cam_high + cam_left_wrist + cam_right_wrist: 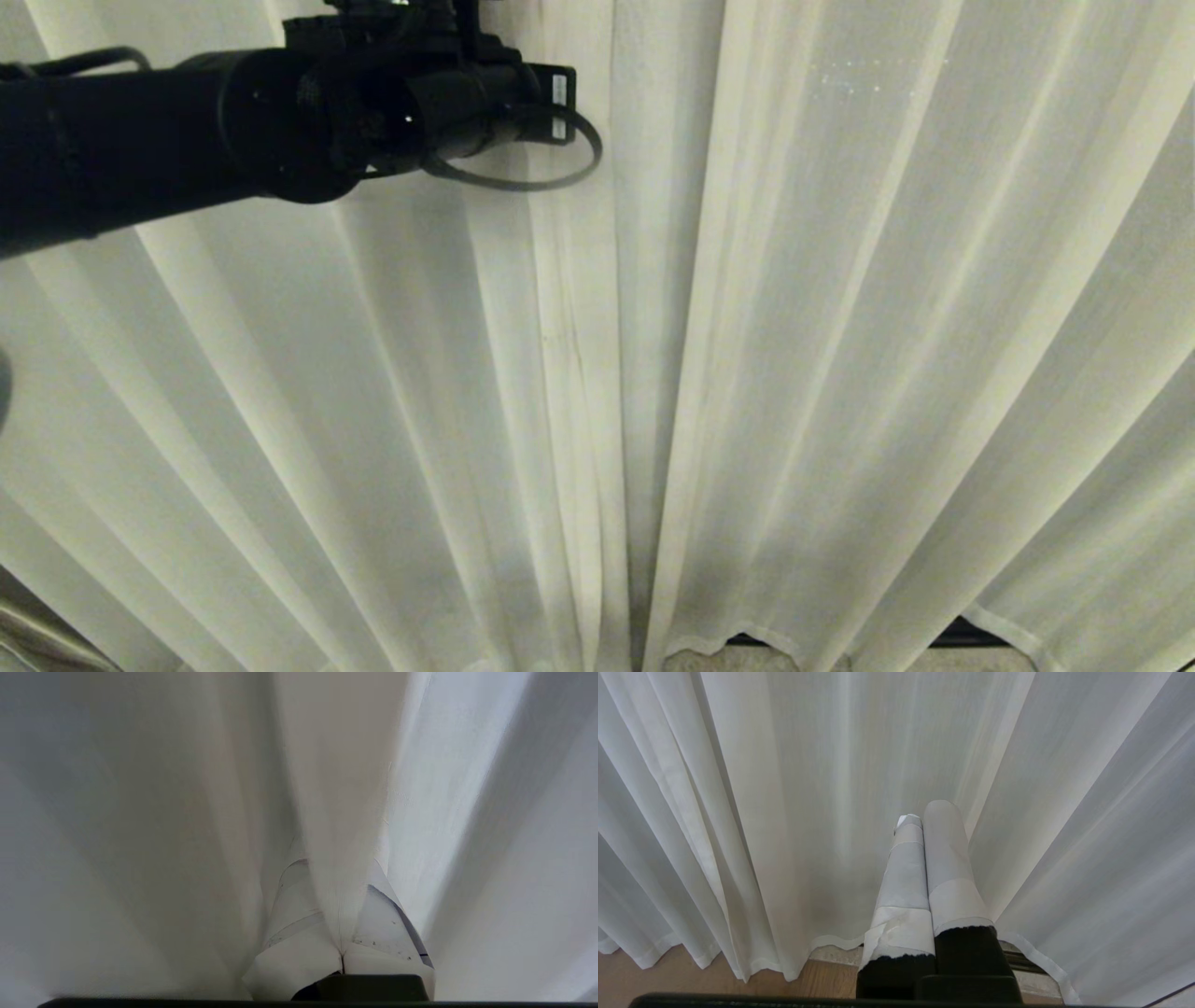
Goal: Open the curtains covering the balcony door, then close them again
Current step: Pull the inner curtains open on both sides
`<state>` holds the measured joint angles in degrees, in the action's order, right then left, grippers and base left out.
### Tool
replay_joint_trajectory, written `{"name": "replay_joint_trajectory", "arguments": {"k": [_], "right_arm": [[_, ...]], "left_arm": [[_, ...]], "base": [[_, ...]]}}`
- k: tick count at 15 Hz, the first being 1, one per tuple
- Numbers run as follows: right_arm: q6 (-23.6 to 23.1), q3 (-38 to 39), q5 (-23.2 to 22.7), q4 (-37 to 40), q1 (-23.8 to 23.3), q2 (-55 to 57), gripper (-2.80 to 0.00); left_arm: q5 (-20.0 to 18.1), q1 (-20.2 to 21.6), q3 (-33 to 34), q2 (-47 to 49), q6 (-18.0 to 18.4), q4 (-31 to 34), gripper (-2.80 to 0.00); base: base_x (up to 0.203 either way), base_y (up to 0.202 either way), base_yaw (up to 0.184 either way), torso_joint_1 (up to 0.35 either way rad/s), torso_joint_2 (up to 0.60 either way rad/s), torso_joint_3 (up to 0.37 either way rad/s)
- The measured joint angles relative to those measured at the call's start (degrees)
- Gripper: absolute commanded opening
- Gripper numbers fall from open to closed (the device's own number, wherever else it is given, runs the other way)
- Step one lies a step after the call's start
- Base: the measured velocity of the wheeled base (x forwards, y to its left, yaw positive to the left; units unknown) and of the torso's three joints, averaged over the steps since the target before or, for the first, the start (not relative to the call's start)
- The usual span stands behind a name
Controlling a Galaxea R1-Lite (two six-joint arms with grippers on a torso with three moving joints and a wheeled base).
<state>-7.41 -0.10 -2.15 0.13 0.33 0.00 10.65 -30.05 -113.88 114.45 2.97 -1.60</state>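
While the curtains (840, 327) hang drawn across the whole view, the left gripper (342, 933) pinches a fold near their middle seam; the right gripper (924, 826), fingers pressed together, hangs empty just before them.

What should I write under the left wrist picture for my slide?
The left tool shut on a fold of the cream curtains.

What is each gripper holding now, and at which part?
The left gripper is shut on a fold of the curtain, near its inner edge. The right gripper is shut and holds nothing.
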Motion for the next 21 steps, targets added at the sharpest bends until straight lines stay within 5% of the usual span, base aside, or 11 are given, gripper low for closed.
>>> {"name": "replay_joint_trajectory", "arguments": {"k": [11, 21], "right_arm": [[0.0, 0.0, 0.0, 0.0, 0.0, 0.0, -2.80], [0.0, 0.0, 0.0, 0.0, 0.0, 0.0, -2.80]], "left_arm": [[4.3, 8.0, 1.1, -4.6, 0.0, 0.3, -2.80], [7.1, 15.0, 10.1, -10.8, -1.0, 0.3, -2.80]], "base": [[0.000, 0.000, 0.000, 0.000, 0.00, 0.000], [0.000, 0.000, 0.000, 0.000, 0.00, 0.000]]}}
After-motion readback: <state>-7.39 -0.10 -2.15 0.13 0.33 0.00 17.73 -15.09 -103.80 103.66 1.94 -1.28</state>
